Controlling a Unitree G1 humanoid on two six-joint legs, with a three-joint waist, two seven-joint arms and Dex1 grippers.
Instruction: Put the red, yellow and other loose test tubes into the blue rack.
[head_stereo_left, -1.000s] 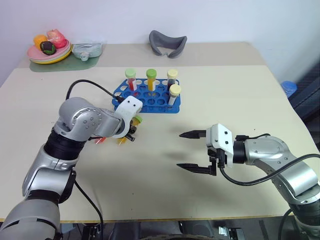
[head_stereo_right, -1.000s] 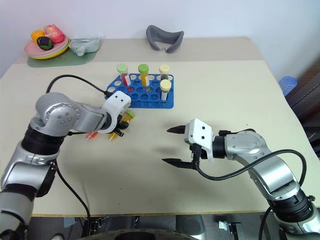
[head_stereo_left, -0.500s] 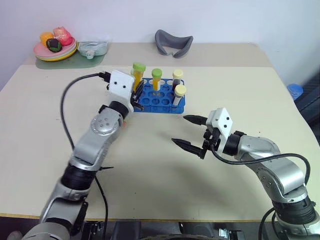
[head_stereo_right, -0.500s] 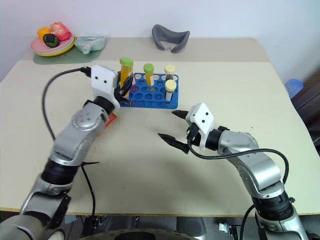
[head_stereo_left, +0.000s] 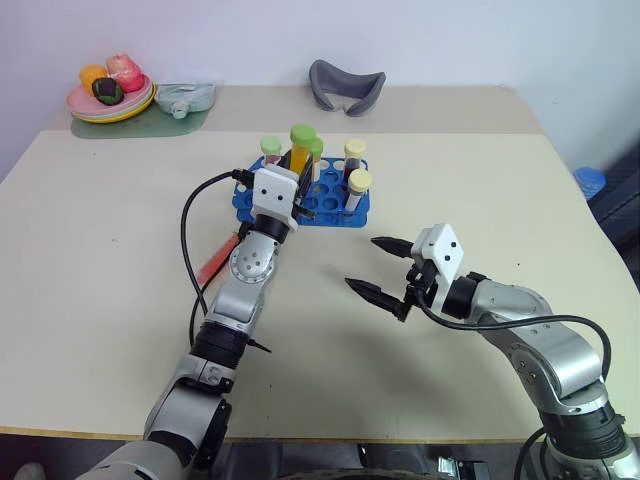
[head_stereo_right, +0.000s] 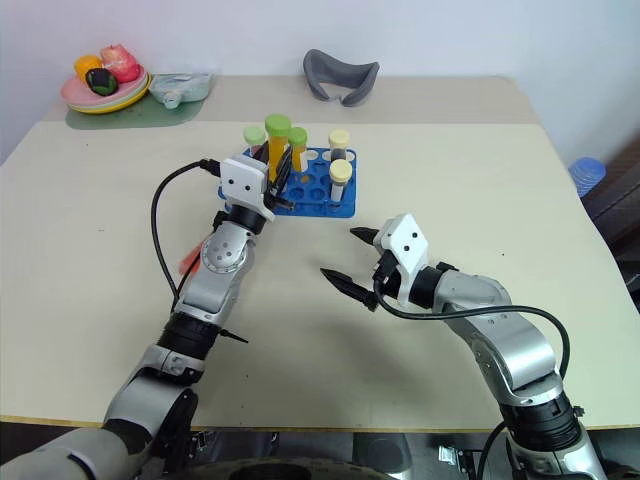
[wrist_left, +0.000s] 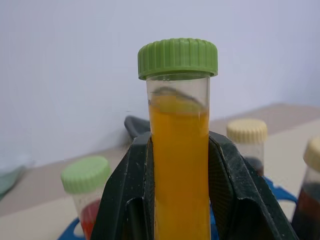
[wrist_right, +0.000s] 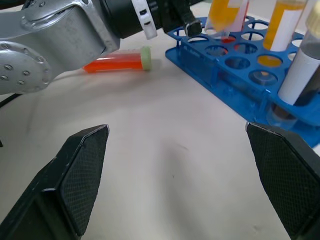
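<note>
- The bright blue plastic rack with round holes (head_stereo_left: 325, 205) stands on the beige table (head_stereo_left: 90, 260), at the middle of its far half.
- The left gripper (wrist_left: 178, 190) is clenched on a clear tube of orange-yellow liquid with a green ribbed cap (wrist_left: 178, 145), upright over the rack's middle.
- Four capped tubes stand in the rack: red-filled (head_stereo_left: 270, 152), yellow-filled (head_stereo_left: 316, 158), and two dark with cream caps (head_stereo_left: 357, 188).
- A red tube (wrist_right: 120, 62) lies loose on the table, beside the rack's left end.
- The right gripper (head_stereo_left: 378, 266) hangs released over bare table, well apart from the rack.
- No writing or labels can be read.
</note>
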